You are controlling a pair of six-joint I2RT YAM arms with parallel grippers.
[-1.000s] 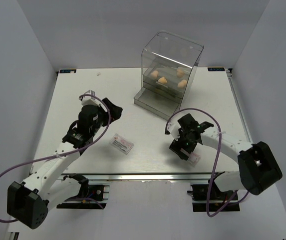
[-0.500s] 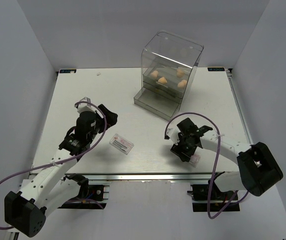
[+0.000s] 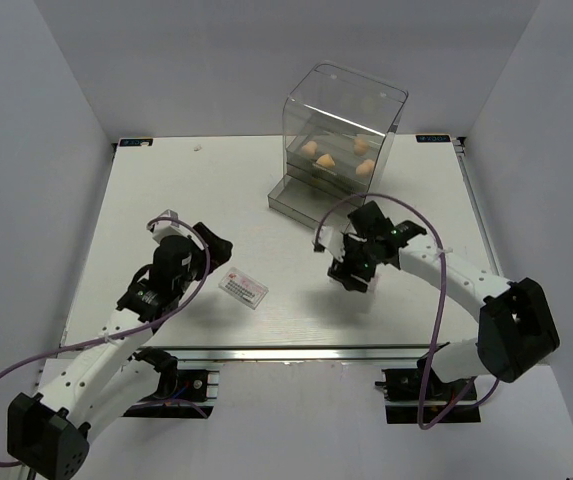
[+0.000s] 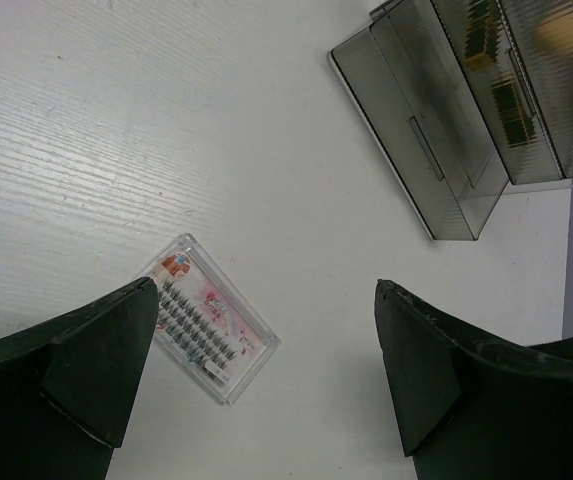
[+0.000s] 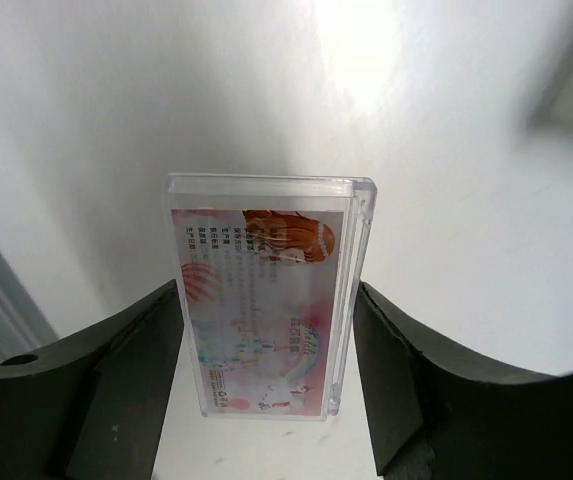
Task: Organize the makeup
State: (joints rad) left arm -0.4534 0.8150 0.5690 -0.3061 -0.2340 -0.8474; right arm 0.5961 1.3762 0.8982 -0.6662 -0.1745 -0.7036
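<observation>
Grey walls enclose a white table. The left claw gapes wide and empty over a packet lying flat on the tabletop. The right claw is clamped on a second packet, in front of the clear drawer box holding peach sponges.

My left arm and right arm are white links joined by black cylindrical joints, each with a big black rounded block at one end. A thin purple cable loops loose beside each arm. My fingers are matte black wedges, broad and plain, with bevelled inner faces.
</observation>
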